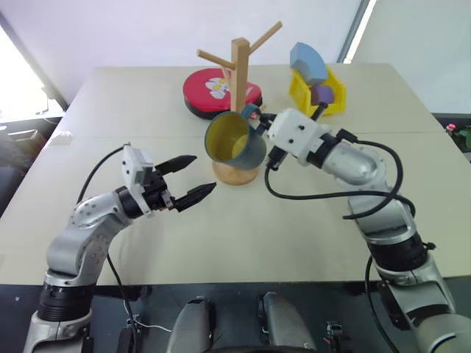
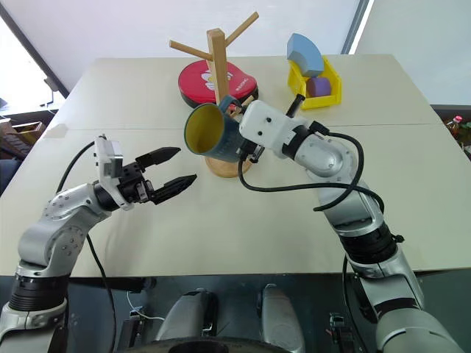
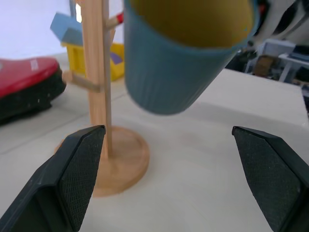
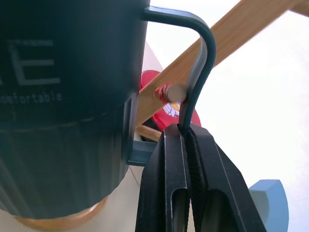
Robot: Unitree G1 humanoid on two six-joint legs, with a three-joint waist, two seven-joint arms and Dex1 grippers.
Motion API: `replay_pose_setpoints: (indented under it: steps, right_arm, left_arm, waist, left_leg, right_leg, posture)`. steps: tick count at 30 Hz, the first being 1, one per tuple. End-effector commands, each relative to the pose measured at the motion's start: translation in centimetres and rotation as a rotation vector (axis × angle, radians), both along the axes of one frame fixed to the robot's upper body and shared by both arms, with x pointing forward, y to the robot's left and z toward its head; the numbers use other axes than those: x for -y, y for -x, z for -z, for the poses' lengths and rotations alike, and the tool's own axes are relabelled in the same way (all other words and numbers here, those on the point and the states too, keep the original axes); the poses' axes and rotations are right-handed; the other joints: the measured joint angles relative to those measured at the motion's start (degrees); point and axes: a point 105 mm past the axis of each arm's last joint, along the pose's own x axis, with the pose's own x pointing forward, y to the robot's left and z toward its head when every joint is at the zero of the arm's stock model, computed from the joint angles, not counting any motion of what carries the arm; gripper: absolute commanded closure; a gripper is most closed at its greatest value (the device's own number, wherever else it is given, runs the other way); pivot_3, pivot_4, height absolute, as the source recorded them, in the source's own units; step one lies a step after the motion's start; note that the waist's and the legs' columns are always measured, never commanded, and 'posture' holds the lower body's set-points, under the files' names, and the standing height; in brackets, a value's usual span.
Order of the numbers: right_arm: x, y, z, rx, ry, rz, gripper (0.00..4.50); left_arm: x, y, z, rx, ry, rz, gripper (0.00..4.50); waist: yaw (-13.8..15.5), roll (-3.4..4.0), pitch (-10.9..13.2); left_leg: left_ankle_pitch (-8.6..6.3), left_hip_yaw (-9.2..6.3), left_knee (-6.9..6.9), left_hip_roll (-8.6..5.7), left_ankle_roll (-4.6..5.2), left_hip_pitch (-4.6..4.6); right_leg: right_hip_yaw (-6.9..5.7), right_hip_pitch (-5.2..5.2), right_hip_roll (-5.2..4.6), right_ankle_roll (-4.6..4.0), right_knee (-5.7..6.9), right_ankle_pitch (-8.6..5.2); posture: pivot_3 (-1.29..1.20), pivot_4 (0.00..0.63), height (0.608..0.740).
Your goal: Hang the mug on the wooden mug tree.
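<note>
Pinching mug (image 1: 237, 138) handle | right gripper (image 4: 186, 145) (at peg tip)

The pale table (image 1: 147, 220) carries the wooden mug tree (image 1: 239, 66), a red disc (image 1: 210, 92) and a yellow bin (image 1: 333, 95).

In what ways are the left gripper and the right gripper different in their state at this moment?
The left gripper is open and empty, while the right gripper is shut on the handle of the mug. The left gripper hangs beside the wooden mug tree, apart from it; the right gripper holds the mug tilted, its handle against a peg. Both have two black fingers and hang above the table.
</note>
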Motion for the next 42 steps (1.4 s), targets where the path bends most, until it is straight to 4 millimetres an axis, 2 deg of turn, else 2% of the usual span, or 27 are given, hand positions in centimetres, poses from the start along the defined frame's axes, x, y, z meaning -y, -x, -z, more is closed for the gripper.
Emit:
replay_pose_setpoints:
  steps: [1, 6, 11, 12, 14, 17, 20, 23, 24, 28, 30, 32, 35, 37, 42]
  right_arm:
    - [-0.6, -0.1, -1.1, 0.035, 0.019, 0.008, 4.46]
    - [-0.9, -0.5, -0.6, 0.018, 0.042, 0.024, 4.46]
    - [-0.9, -0.8, -0.4, 0.011, 0.039, 0.036, 4.46]
    - [-0.9, -0.8, -0.4, 0.011, 0.037, 0.036, 3.87]
    - [-0.7, -0.8, -0.7, 0.034, 0.038, 0.046, 3.18]
    - [-0.2, -0.8, -1.6, 0.079, 0.042, 0.065, 1.63]
    - [1.2, -0.8, -2.4, 0.103, 0.027, 0.091, 1.63]
    - [3.4, -0.4, -2.5, 0.075, -0.037, 0.102, 1.63]
    - [4.3, -0.1, -2.1, 0.054, -0.053, 0.1, 1.63]
    - [9.4, 1.4, 2.7, -0.17, -0.335, 0.125, 1.63]
    - [10.7, 1.7, 4.9, -0.234, -0.438, 0.161, 1.63]
    - [11.5, 1.9, 6.0, -0.253, -0.514, 0.185, 1.63]
    - [14.4, 1.8, 9.7, -0.289, -0.7, 0.326, 1.63]
    - [15.2, 1.9, 10.8, -0.291, -0.736, 0.368, 1.63]
    - [15.5, 2.1, 12.5, -0.304, -0.736, 0.377, 1.63]
  left_arm:
    - [-0.1, 0.7, -3.0, 0.075, 0.032, 0.022, 0.0]
    - [-0.2, 0.7, -4.1, 0.099, 0.032, 0.024, 0.0]
    - [-0.1, 0.7, -4.3, 0.106, 0.036, 0.025, 0.0]
    - [0.0, 0.7, -4.3, 0.106, 0.037, 0.024, 0.0]
    - [0.0, 0.6, -4.3, 0.107, 0.038, 0.023, 0.0]
    - [0.1, 0.4, -4.3, 0.107, 0.038, 0.019, 0.0]
    - [0.1, 0.2, -4.0, 0.103, 0.039, 0.005, 0.0]
    - [-0.7, -0.5, -3.2, 0.08, 0.034, -0.056, 0.0]
    - [-1.1, -1.0, -2.7, 0.064, 0.027, -0.094, 0.0]
    - [-5.3, -3.7, 0.8, -0.018, 0.022, -0.383, 0.0]
    - [-6.4, -4.1, 2.3, -0.043, 0.02, -0.452, 0.0]
    - [-7.0, -4.3, 3.3, -0.048, 0.001, -0.506, 0.0]
    - [-8.2, -4.4, 6.0, -0.102, -0.027, -0.593, 0.0]
    - [-8.4, -4.2, 6.8, -0.11, -0.046, -0.609, 0.0]
    - [-8.3, -3.9, 7.6, -0.134, -0.038, -0.611, 0.0]
  waist:
    - [0.0, 0.0, 0.0]
    - [0.0, 0.0, 0.0]
    - [0.0, 0.0, 0.0]
    - [-0.1, 0.0, 0.0]
    - [0.0, 0.0, 0.0]
    - [0.0, 0.0, 0.0]
    - [0.0, 0.0, 0.0]
    - [0.2, -0.01, 0.0]
    - [0.2, -0.02, 0.0]
    - [0.3, -0.19, -0.1]
    - [0.2, -0.18, -0.1]
    - [-0.2, -0.16, 0.0]
    - [-0.1, -0.16, -0.1]
    - [0.0, -0.15, -0.1]
    - [0.0, -0.14, 0.0]
  left_leg:
    - [0.0, 0.0, 0.0, 0.0, 0.0, 0.0]
    - [0.0, 0.01, 0.0, -0.03, 0.0, 0.0]
    - [0.0, 0.01, 0.0, -0.04, 0.0, 0.0]
    - [0.0, 0.01, 0.0, -0.04, 0.0, 0.0]
    - [0.0, 0.01, 0.0, -0.03, 0.0, 0.0]
    - [0.0, 0.01, 0.0, -0.04, 0.0, 0.0]
    - [0.0, 0.01, 0.0, -0.04, 0.0, 0.0]
    - [0.0, 0.01, 0.0, -0.05, 0.0, -0.01]
    - [0.0, 0.0, 0.0, -0.06, 0.0, -0.01]
    - [-0.03, -0.11, -0.09, -0.06, 0.04, 0.11]
    - [-0.03, -0.08, -0.13, -0.05, 0.05, 0.04]
    - [-0.03, 0.01, -0.12, -0.05, 0.05, 0.03]
    - [-0.02, 0.05, -0.08, -0.01, 0.04, 0.12]
    - [-0.02, 0.01, -0.08, -0.01, 0.04, 0.19]
    - [-0.02, 0.04, -0.04, -0.02, 0.03, 0.09]
  right_leg:
    - [0.0, 0.0, 0.0, 0.0, 0.0, 0.0]
    - [-0.01, 0.01, 0.0, 0.01, -0.01, 0.0]
    - [-0.01, 0.0, 0.01, 0.02, -0.01, 0.01]
    - [-0.01, 0.0, 0.02, 0.02, 0.0, 0.01]
    - [-0.01, 0.0, 0.03, 0.03, 0.0, 0.02]
    - [-0.01, 0.0, 0.02, 0.03, 0.0, 0.02]
    - [-0.01, 0.0, 0.03, 0.03, 0.0, 0.02]
    - [-0.02, 0.01, 0.02, 0.03, -0.01, 0.02]
    - [-0.02, 0.04, 0.01, 0.03, -0.03, 0.02]
    - [-0.1, 0.22, 0.02, 0.06, -0.08, 0.02]
    - [-0.07, 0.13, 0.01, 0.08, -0.09, 0.02]
    - [0.0, 0.05, 0.0, 0.08, -0.06, 0.03]
    - [0.05, 0.07, 0.02, 0.07, -0.02, 0.03]
    - [0.03, 0.15, 0.02, 0.07, 0.01, 0.03]
    - [0.05, 0.05, -0.03, 0.06, 0.02, 0.03]
  posture:
    - [0.0, 0.15, 0.735]
    - [0.0, 0.15, 0.735]
    - [0.0, 0.15, 0.735]
    - [0.0, 0.15, 0.735]
    - [0.0, 0.15, 0.735]
    - [0.0, 0.15, 0.735]
    - [0.0, 0.15, 0.735]
    - [0.0, 0.15, 0.735]
    - [0.0, 0.15, 0.735]
    - [0.0, 0.15, 0.735]
    - [0.0, 0.15, 0.735]
    - [0.0, 0.15, 0.735]
    - [0.0, 0.15, 0.735]
    - [0.0, 0.15, 0.735]
    - [0.0, 0.15, 0.735]
